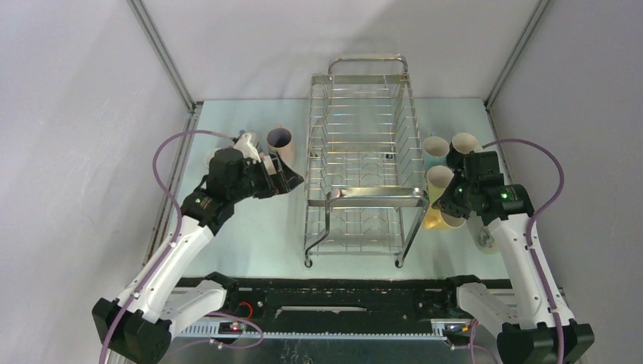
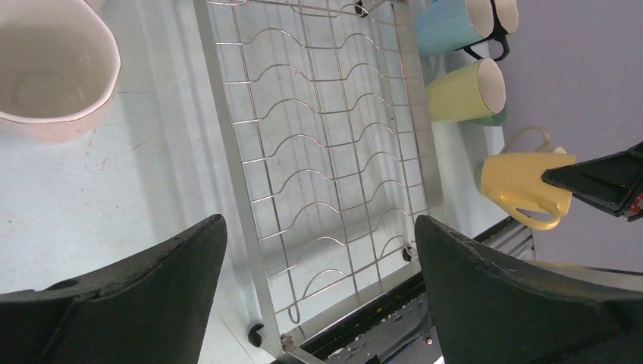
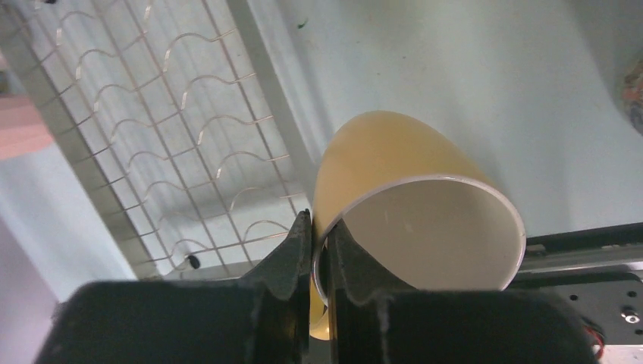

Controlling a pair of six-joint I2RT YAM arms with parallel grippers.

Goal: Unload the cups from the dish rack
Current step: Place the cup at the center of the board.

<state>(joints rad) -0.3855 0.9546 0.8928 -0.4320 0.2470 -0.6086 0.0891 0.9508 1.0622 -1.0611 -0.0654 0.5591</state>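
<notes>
Just beside the dish rack's (image 1: 364,167) right side, our right gripper (image 3: 320,254) is clamped on the rim of a yellow mug (image 3: 394,159), one finger inside and one outside. A light blue mug (image 1: 435,147), a black mug (image 1: 462,142) and a pale yellow mug (image 1: 438,180) sit grouped behind it on the table (image 1: 243,227). Our left gripper (image 2: 320,224) is spread wide left of the rack, near a pink mug (image 1: 279,140).

Bright, even overhead light (chrome glints faintly); soft rack (image 3: 267,98) shadows on the counter (image 3: 455,76) beyond the right claw (image 3: 320,235), itself blurred close-up.
</notes>
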